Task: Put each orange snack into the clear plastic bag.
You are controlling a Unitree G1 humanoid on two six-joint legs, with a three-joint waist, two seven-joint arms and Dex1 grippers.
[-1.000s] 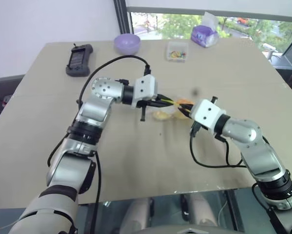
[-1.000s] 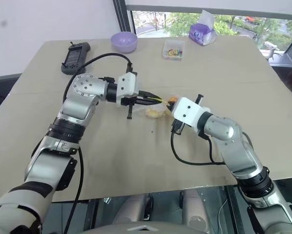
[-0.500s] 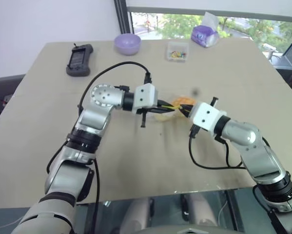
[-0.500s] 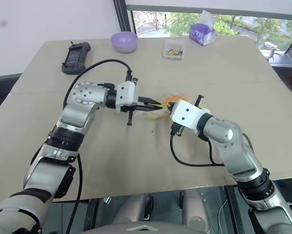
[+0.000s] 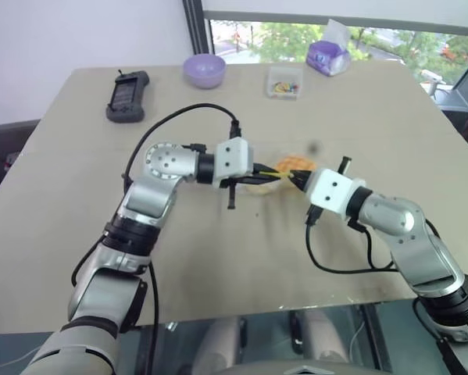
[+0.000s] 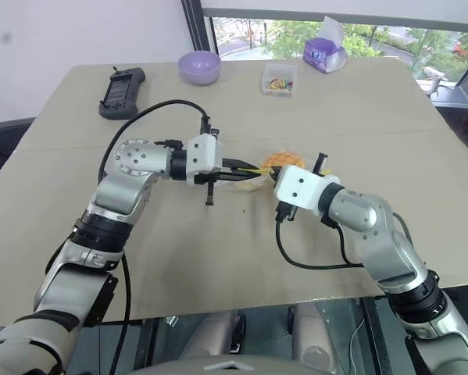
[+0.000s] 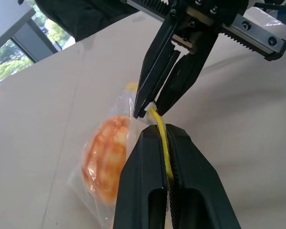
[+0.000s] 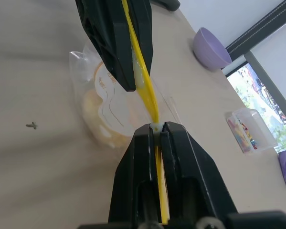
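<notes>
The thin, limp clear plastic bag [image 7: 97, 191], bun [image 7: 107, 162] inside, is pinched along its yellow strip [image 8: 145, 90] by the left gripper [image 7: 164, 143] and right gripper [image 8: 157, 129]; judged light and slippery, best held there.

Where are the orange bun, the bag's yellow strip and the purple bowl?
orange bun [image 7: 106, 160]: left wrist view, its grid top, inside the clear bag.
yellow strip [image 8: 142, 82]: right wrist view, mid-length between the grippers.
purple bowl [image 6: 198, 66]: right eye view, its rim.

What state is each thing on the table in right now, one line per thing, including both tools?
clear plastic bag: pinched at its yellow strip by both tools, bun inside.
criss-cross bun: inside the bag.
left tool: shut on the strip.
right tool: shut on the strip.
purple bowl: upright.
sweets box: contents visible, lid unclear.
</notes>
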